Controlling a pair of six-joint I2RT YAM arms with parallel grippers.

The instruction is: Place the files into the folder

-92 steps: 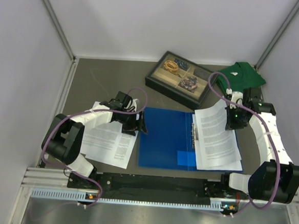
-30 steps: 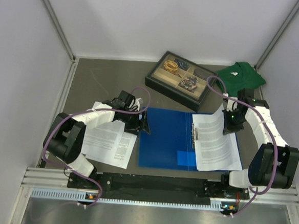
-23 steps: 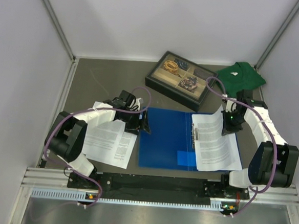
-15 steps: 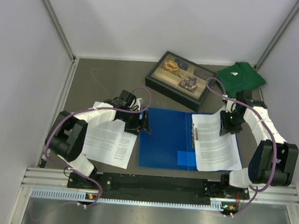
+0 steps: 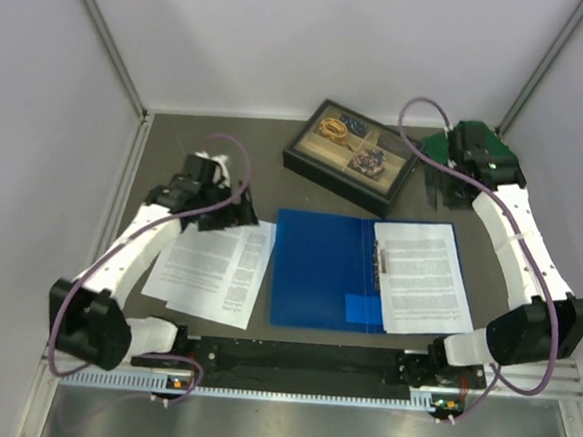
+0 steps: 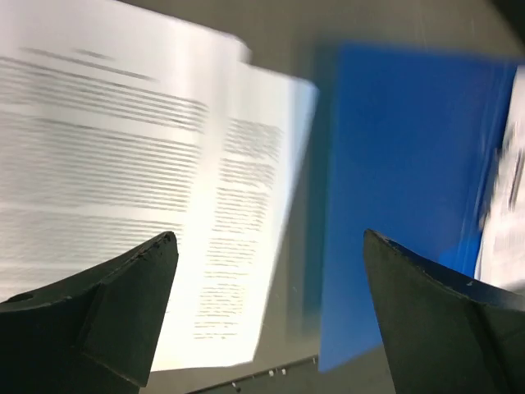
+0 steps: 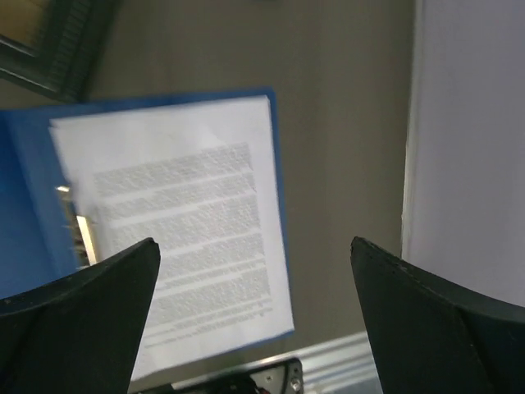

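The blue folder [image 5: 323,271] lies open and flat at the table's middle. One printed sheet [image 5: 422,278] rests flat on its right half. The other files [image 5: 213,271] form a loose stack left of the folder. My left gripper [image 5: 230,214] hovers open above the stack's far edge, holding nothing. In the left wrist view the files [image 6: 123,164] and folder [image 6: 402,205] lie below the open left gripper [image 6: 267,238]. My right gripper [image 5: 441,192] is raised and open beyond the folder's far right corner. In the right wrist view the sheet [image 7: 180,222] lies below the empty right gripper [image 7: 254,242].
A black-framed tray [image 5: 351,153] with compartments stands behind the folder. A green shirt [image 5: 482,142] lies at the back right, partly hidden by my right arm. White walls enclose the table; the right wall [image 7: 467,123] is close. A metal rail [image 5: 301,364] runs along the near edge.
The right gripper opened and let go of the sheet, which now lies flat on the folder; that arm rose and drew back. The left gripper opened wider and pulled back left off the folder's edge.
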